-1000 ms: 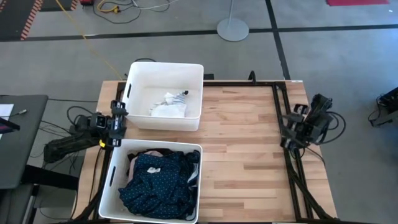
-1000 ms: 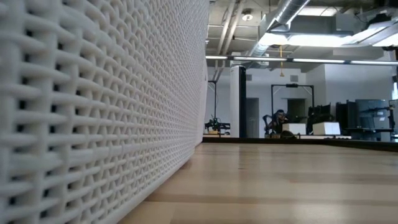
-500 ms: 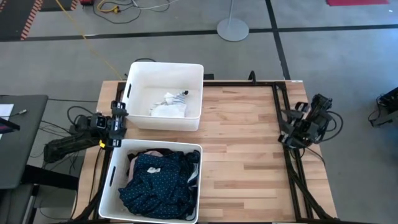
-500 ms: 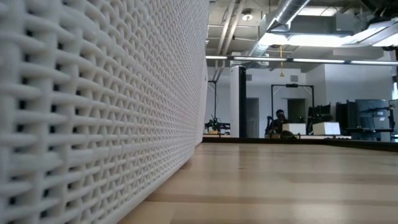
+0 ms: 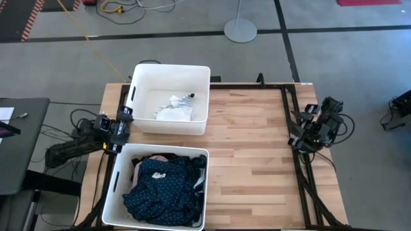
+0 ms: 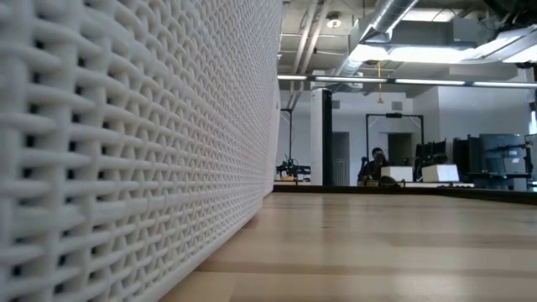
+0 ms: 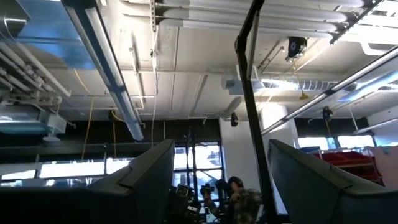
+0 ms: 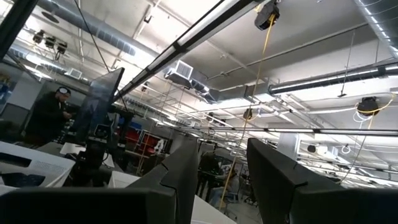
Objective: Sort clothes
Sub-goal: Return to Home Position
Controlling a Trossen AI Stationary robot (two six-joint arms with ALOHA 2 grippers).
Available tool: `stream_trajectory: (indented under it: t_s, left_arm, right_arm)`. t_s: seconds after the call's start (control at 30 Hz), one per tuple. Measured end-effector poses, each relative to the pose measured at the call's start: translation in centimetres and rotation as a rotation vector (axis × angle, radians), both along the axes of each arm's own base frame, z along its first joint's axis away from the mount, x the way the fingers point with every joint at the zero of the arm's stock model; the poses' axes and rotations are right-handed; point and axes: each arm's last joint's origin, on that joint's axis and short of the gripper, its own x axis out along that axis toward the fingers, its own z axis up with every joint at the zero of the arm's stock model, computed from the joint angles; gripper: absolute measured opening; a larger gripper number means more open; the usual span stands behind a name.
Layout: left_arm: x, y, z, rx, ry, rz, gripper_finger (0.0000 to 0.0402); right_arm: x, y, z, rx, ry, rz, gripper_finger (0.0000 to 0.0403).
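Observation:
The navy dotted piece (image 5: 160, 189) lies on top in the near white bin (image 5: 204, 192), with a black piece (image 5: 192, 168) and a bit of pale pink (image 5: 160, 157) under its far edge. Small white and striped socks (image 5: 174, 108) lie in the far white bin (image 5: 142, 74). My left gripper (image 5: 121, 122) is parked at the table's left edge between the two bins, pointing up, open and empty (image 7: 221, 146). My right gripper (image 5: 314, 129) is parked at the table's right edge, pointing up, open and empty (image 8: 222, 146). The plaid shirt is not in view.
The bins stand at the table's left side; one bin's woven wall (image 6: 126, 151) fills the left of the low view. Bare wooden table top (image 5: 250, 141) stretches from the bins to the right arm. A black frame (image 5: 292, 122) runs along the table's right and far edges.

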Motion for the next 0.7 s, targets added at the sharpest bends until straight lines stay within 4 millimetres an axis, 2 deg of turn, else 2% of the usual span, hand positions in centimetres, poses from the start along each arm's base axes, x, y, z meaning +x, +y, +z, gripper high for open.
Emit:
stream_trajectory:
  t_s: [0.37,0.7]
  left_arm:
    - [0.1,0.0,-0.1,0.002,0.016,0.007,0.0251]
    - [1.1,0.3,-1.2,-0.045,0.164,0.006,0.0251]
  right_arm:
    - [0.1,0.1,-0.1,-0.007,0.006,0.002,0.0154]
    - [0.1,0.1,-0.1,-0.015,0.013,0.001,0.0154]
